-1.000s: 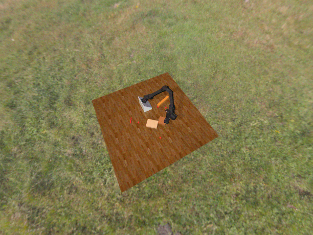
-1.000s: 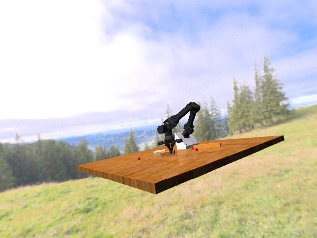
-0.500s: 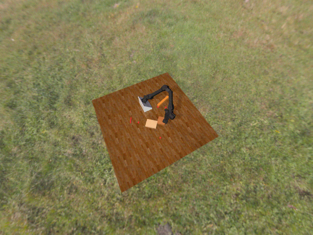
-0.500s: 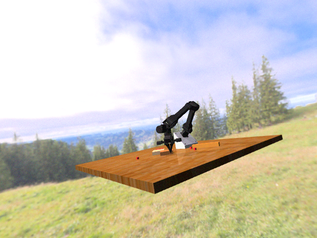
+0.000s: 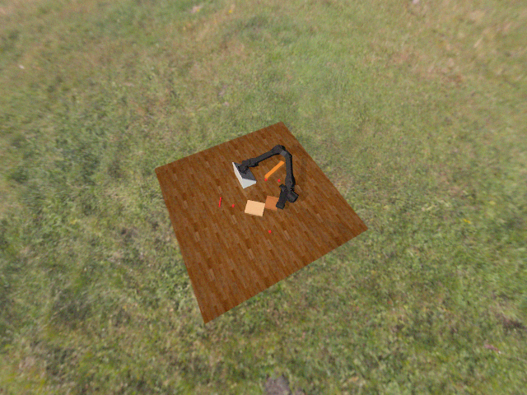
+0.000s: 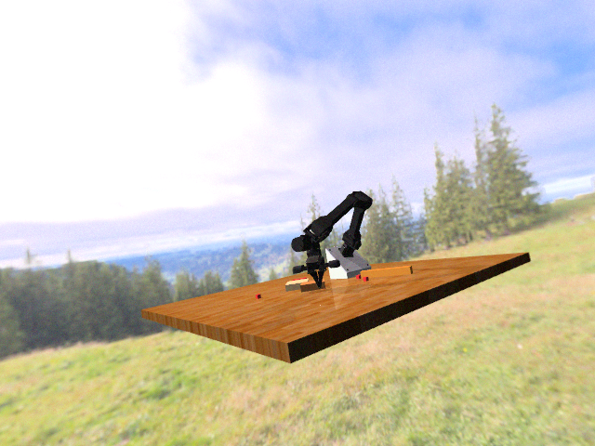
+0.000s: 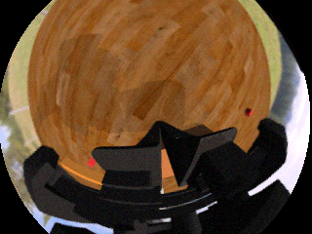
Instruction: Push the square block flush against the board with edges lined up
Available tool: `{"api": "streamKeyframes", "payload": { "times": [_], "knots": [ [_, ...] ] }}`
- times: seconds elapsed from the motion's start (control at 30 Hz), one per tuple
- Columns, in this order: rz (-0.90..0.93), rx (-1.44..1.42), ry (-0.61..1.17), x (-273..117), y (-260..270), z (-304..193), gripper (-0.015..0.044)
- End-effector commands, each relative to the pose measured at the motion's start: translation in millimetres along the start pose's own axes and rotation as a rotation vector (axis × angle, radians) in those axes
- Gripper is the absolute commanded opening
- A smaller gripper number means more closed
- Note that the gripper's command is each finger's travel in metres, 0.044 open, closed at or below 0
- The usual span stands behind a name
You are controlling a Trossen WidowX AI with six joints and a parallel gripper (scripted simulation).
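Note:
A brown-orange square block point(image 5: 270, 202) point(image 6: 309, 286) lies flat on the table. A pale tan board point(image 5: 254, 207) point(image 6: 292, 286) lies flat beside it, on its left in the top view. Their facing sides are very close; whether they touch is too small to tell. The block sits shifted a little toward the back of the board there. My gripper point(image 5: 281, 197) point(image 6: 320, 286) point(image 7: 158, 124) is shut and empty. It points down at table height at the block's side away from the board. The arm covers part of the block, and the fingers hide most of that area in the wrist view.
The wooden table point(image 5: 204, 255) point(image 6: 231, 314) carries a long orange bar point(image 5: 274, 169) point(image 6: 389, 271) beside the arm's grey base point(image 5: 248, 182) point(image 6: 338, 271). A thin red stick point(image 5: 220, 202) lies beyond the board. Several small red cubes are scattered about, one point(image 5: 269, 231) point(image 6: 257, 296) in front of both pieces.

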State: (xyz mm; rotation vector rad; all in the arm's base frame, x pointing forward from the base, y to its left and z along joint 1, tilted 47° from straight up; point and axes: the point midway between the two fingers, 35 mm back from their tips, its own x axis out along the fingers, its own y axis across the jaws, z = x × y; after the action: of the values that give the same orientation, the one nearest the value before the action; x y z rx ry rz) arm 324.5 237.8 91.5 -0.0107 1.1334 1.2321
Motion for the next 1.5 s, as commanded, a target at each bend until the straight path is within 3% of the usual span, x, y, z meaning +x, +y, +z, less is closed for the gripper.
{"api": "streamKeyframes", "payload": {
  "times": [0.0,0.5,0.67,0.83,1.17,1.33,1.47],
  "knots": [
    [-0.001,0.007,0.007,1.6,-0.1,4.4,0.0],
    [-0.001,0.006,0.005,2.0,1.4,28.2,0.0],
    [-0.003,0.005,0.007,-49.7,1.0,25.9,0.0],
    [-0.018,0.007,-0.004,-52.8,-4.8,26.0,0.0],
    [-0.003,-0.16,0.009,-52.6,-28.3,3.8,0.0],
    [-0.002,-0.16,0.007,-0.8,-28.1,3.6,0.0],
    [-0.001,-0.16,0.007,2.2,-27.9,3.5,0.0]
  ]
}}
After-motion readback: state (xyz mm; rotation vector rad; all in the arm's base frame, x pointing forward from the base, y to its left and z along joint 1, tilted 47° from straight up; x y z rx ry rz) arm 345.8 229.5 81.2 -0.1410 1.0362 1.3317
